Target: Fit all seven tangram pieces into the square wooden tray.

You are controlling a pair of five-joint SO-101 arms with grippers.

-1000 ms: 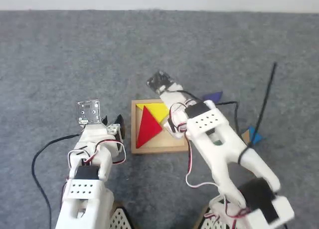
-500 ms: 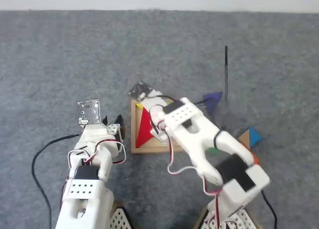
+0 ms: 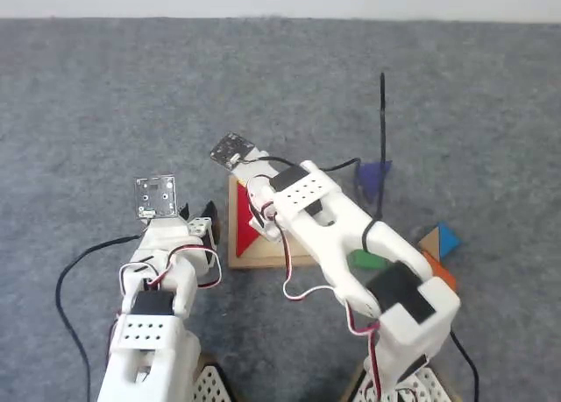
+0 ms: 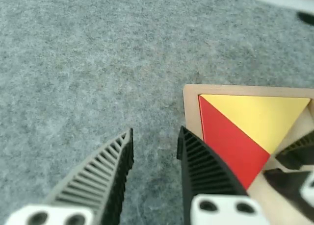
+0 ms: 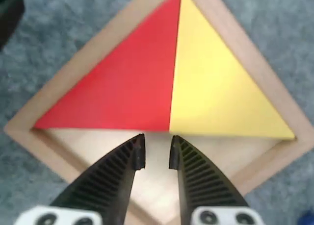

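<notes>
Two tangram pieces seated in the wooden tray, five left to place

The red triangle (image 5: 122, 83) and the yellow triangle (image 5: 216, 87) are seen lying flat, edge to edge, in one half of the wooden tray (image 5: 255, 53); the other half is shown as bare wood. The right gripper (image 5: 156, 151) is held over that bare half, its fingers narrowly parted with nothing between them. The left gripper (image 4: 155, 137) is held just beside the tray over the grey carpet, its fingers spread and empty. A purple piece (image 3: 375, 172), a green piece (image 3: 368, 260) and a blue piece (image 3: 448, 239) are seen on the carpet on the tray's far side from the left gripper, with others partly hidden by the right arm. Most of the task is judged to be left.
</notes>
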